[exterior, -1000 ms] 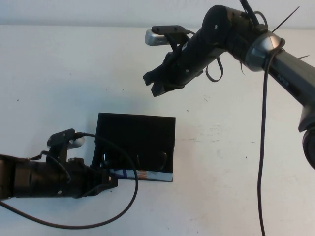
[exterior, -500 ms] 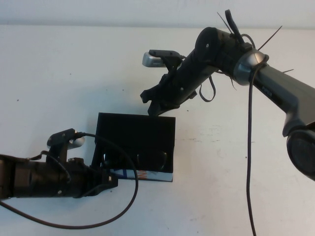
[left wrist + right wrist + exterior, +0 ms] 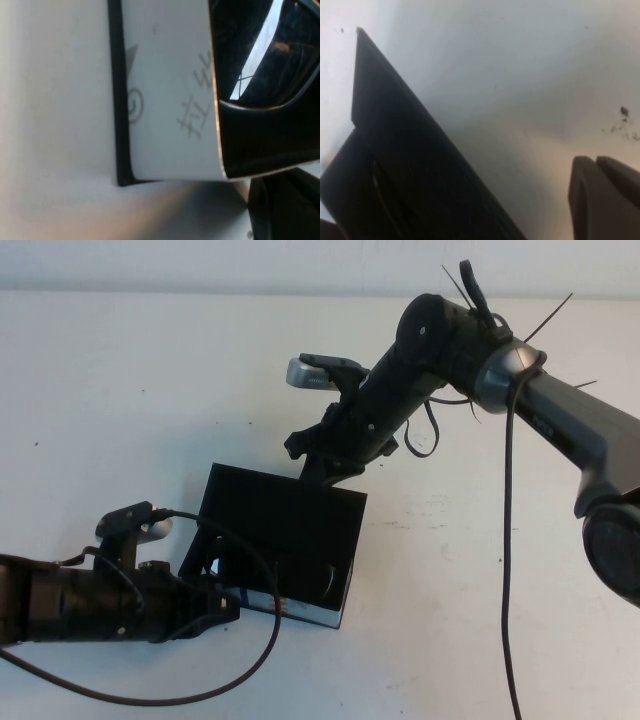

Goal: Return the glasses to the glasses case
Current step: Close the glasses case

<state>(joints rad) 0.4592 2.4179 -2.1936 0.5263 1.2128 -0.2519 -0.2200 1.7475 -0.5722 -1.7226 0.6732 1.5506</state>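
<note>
The right pincer (image 3: 312,462) hung at the far edge of the glasses case (image 3: 285,530), its dark fingers drawn close together and holding nothing, their tips right at the raised lid; whether they actually touched it I could not tell. From the right wrist view the lid's black edge ran slantwise across the white table (image 3: 520,75), one fingertip (image 3: 600,200) low in the corner.

The left pincer (image 3: 212,608) lay low at the case's near left corner, pressed up against the printed side. It stood shut. Its wrist view showed the pale printed strip, with one dark lens of the glasses (image 3: 265,55) just right of it.

The case sat open near the middle of the table (image 3: 120,420), skewed a little, with the glasses (image 3: 275,578) lying inside against its near wall.
</note>
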